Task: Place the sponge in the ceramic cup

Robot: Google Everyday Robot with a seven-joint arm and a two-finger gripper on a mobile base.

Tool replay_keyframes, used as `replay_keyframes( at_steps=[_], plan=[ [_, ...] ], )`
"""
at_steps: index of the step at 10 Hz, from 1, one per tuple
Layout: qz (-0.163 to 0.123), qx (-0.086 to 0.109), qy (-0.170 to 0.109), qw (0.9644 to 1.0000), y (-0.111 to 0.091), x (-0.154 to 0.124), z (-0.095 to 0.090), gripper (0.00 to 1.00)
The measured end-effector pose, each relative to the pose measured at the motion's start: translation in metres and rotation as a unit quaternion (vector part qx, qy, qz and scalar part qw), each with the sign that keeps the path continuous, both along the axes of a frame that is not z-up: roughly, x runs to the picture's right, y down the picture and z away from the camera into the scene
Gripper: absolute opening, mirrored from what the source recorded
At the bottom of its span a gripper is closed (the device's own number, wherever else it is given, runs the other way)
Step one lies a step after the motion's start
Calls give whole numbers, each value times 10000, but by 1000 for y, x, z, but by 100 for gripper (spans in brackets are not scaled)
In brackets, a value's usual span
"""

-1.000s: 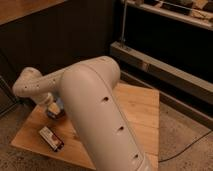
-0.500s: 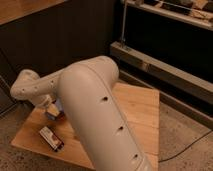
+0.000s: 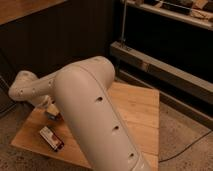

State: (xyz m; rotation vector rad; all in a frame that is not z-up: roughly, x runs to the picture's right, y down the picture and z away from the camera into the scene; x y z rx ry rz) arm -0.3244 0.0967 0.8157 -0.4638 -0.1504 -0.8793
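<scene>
My white arm (image 3: 90, 115) fills the middle of the camera view and bends down over the left part of the wooden board (image 3: 135, 110). The gripper (image 3: 50, 109) sits at its lower end, largely hidden behind the wrist. Right under it a small blue and tan patch shows, the sponge (image 3: 50, 115). Against its right side is a bit of dark reddish-brown, the ceramic cup (image 3: 57, 118), mostly covered by the arm. Whether the sponge is held, or inside the cup, is hidden.
A flat red-and-white packet (image 3: 51, 138) lies on the board near its front left edge. The board rests on a speckled floor. A dark wall stands behind, with a metal shelf rail (image 3: 165, 65) at the right.
The wrist end of the arm has shifted a little to the left and down over the sponge and cup. The packet has not moved.
</scene>
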Motion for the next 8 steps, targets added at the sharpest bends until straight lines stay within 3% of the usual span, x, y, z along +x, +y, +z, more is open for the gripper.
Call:
replay_keyframes(
  at_steps=[1, 3, 8],
  plan=[
    [36, 49, 20, 10000, -4, -2, 2, 64],
    [88, 102, 61, 9999, -9, -4, 6, 78],
    [149, 165, 199, 9996, -16, 2, 14, 80]
  ],
)
